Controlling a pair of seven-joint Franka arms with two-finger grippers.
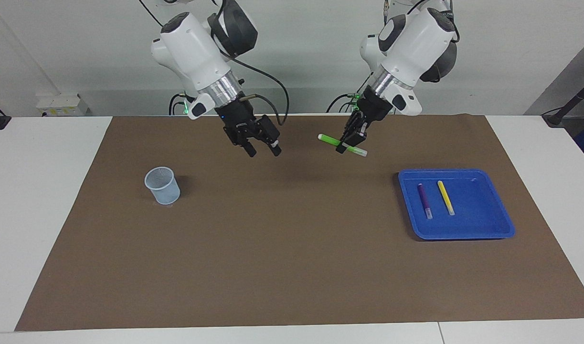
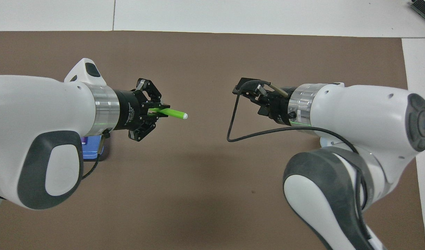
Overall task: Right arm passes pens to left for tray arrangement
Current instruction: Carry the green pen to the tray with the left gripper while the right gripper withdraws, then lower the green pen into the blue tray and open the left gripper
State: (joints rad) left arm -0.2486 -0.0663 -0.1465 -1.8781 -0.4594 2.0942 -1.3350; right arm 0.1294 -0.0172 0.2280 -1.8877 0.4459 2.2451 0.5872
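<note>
My left gripper (image 1: 342,146) (image 2: 161,112) is shut on the green pen (image 1: 328,139) (image 2: 174,113), held level in the air over the brown mat. The pen's whitish ends stick out on both sides of the fingers. My right gripper (image 1: 264,152) (image 2: 248,99) hangs open and empty over the mat, a short gap from the pen. The blue tray (image 1: 480,203) lies toward the left arm's end of the table, and the purple pen (image 1: 424,200) and the yellow pen (image 1: 445,197) lie side by side in it. In the overhead view only a corner of the tray (image 2: 89,152) shows under the left arm.
A small translucent pale-blue cup (image 1: 162,185) stands upright on the brown mat (image 1: 292,248) toward the right arm's end. White table (image 1: 38,200) borders the mat on both sides.
</note>
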